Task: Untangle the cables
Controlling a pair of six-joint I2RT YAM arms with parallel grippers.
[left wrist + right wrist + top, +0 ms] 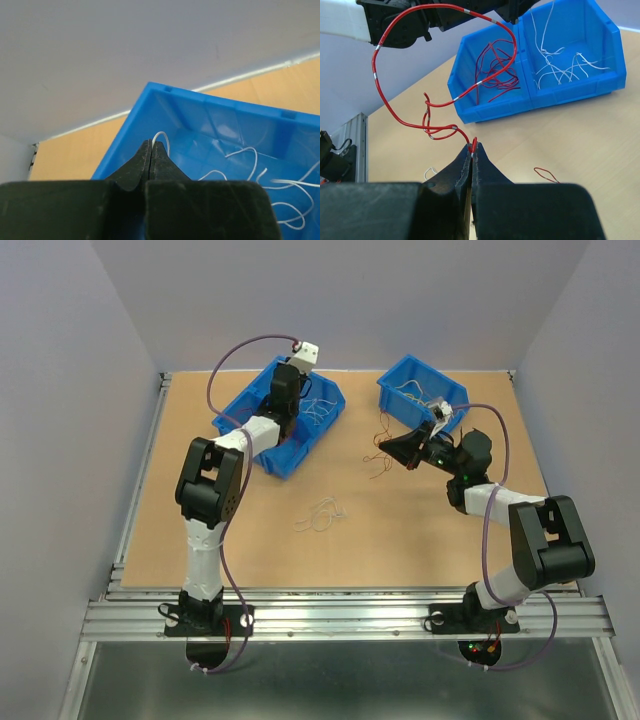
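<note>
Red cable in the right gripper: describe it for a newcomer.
Over the wooden table, find the right gripper between the blue bins. Its shut tips pinch one long red cable looped in the air; other red cables lie in a bin or on the table.

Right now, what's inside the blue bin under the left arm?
Two compartments: red cables in one, white cables in the other. In the top view the left arm hides the middle of the bin.
</note>
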